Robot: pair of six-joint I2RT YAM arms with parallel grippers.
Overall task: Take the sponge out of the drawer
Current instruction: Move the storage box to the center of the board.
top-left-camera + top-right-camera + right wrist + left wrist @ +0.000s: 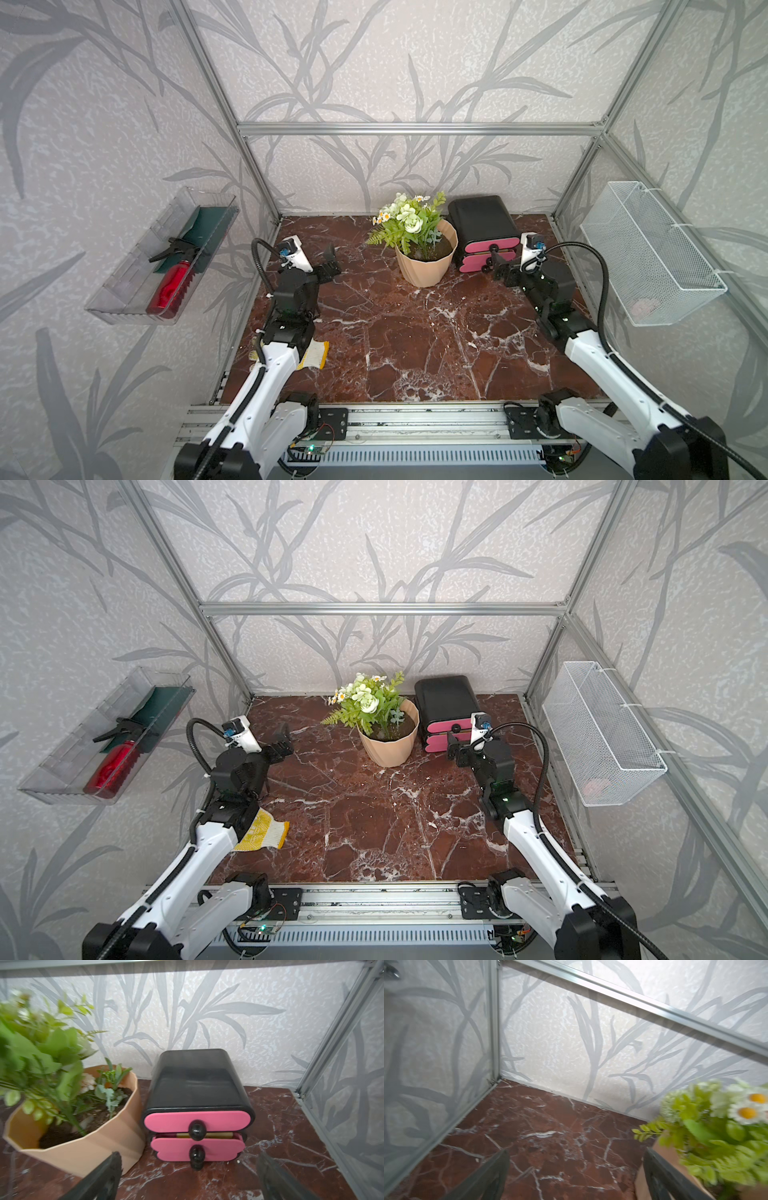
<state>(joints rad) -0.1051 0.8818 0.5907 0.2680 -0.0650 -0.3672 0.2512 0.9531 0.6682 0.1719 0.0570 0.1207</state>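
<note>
Right tool [491, 260], jaws wide and empty, faces the barely ajar lower drawer [197, 1148]; a yellow strip inside is probably the sponge [216, 1135]. Missing the small knob [197, 1157] could shove the light cabinet [197, 1078] backward. Left tool [330, 262] is open and empty.

Lab robot cell, aluminium frame [415, 129], wallpapered panels [374, 62]

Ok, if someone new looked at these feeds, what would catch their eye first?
The black drawer unit with pink fronts, at back right beside the potted flowers, its lower drawer slightly ajar. The open right gripper faces it. A red spray bottle lies in the clear tray on the left wall.
</note>
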